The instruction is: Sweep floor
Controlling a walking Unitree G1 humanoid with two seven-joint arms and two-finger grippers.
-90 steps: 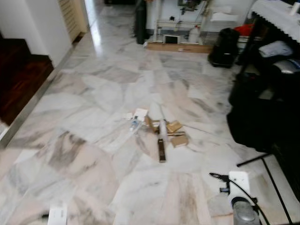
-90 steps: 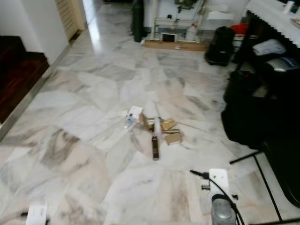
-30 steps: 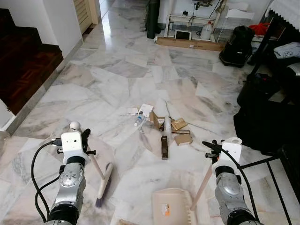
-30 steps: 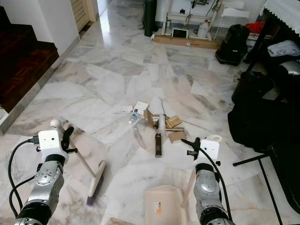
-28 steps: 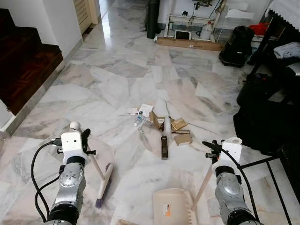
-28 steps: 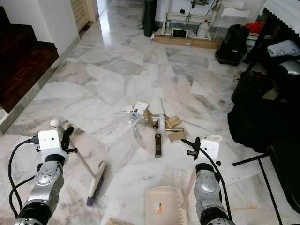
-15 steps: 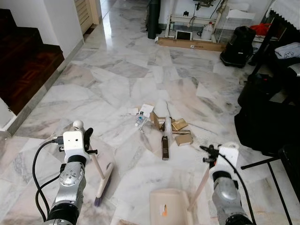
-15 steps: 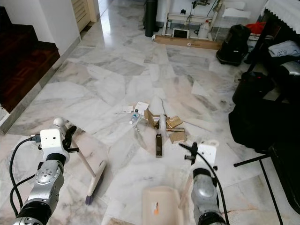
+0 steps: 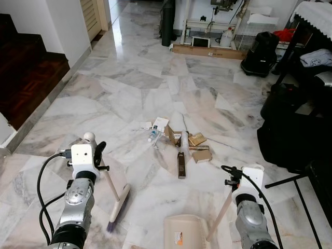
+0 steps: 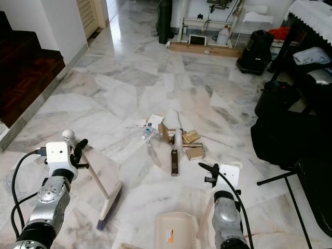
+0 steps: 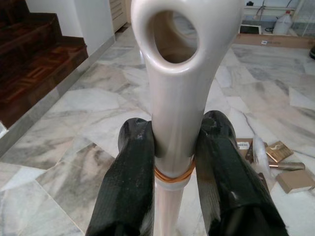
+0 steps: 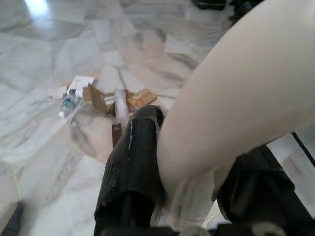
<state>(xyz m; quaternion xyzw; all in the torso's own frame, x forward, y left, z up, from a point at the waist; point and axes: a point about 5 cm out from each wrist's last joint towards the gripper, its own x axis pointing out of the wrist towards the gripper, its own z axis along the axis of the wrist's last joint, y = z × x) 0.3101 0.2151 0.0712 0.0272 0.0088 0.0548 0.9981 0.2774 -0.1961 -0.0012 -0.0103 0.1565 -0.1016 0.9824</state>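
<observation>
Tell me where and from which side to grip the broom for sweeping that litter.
Grip the broom high on its slanted handle, just under the looped end, fingers either side, as the left gripper does. Probably best: the head rests on the floor beside the robot.

Floor white marble veined grey and pink; broom cream, purple-tipped bristles; dustpan cream, orange label; stairs dark red-brown.

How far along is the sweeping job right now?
Tools are in hand: the left gripper is shut on the broom, the right gripper on the dustpan handle. No sweeping looks done; the litter pile of cardboard scraps, paper and a small bottle lies ahead on the marble floor, apart from both tools.
</observation>
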